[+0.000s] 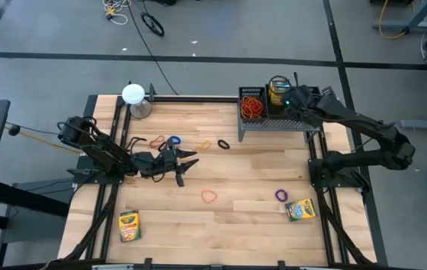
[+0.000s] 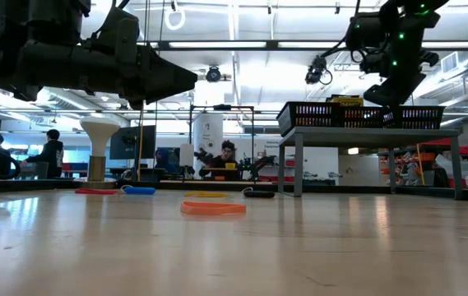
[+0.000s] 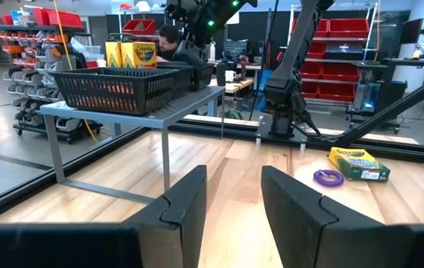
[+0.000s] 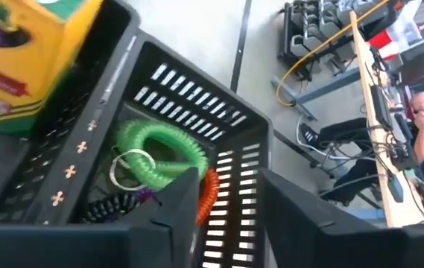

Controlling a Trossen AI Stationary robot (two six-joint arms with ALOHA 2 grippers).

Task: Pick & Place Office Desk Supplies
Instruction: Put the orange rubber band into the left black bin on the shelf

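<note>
- Nearest the front edge of the table point(image 1: 221, 240) in the high view lie two crayon boxes flat on the wood: one crayon box on the left point(image 1: 129, 225), one crayon box on the right point(image 1: 300, 210).
- Just beside the right box lies one purple band point(image 1: 281, 195); the left wrist view shows the same pair close together, not touching.
- Toward the middle lies one orange band point(image 1: 209, 196), alone on bare wood.
- The left gripper point(image 1: 187, 159) hangs above the wood left of centre, its two fingers point(image 3: 185, 205) spread with nothing between them.
- Farther back is a row of loose loops: a red band point(image 1: 157, 141), a blue band point(image 1: 173, 140), a yellow-orange band point(image 1: 205, 145) and a black band point(image 1: 223, 143), four in all.
- At the back left corner stands one white round-topped object point(image 1: 133, 94).
- At the back right one black mesh rack point(image 1: 254, 122) sits on a raised grey stand.
- The rack's left compartment holds a heap of orange and red bands point(image 1: 252, 106), too tangled to count.
- The next compartment holds one upright crayon box point(image 1: 276, 93).
- The right gripper point(image 4: 230, 193) hovers over the rack's right end, jaws parted and empty.
- Under it lie a green coil point(image 4: 159, 152) with a metal ring, an orange coil point(image 4: 209, 190) and a dark one.
</note>
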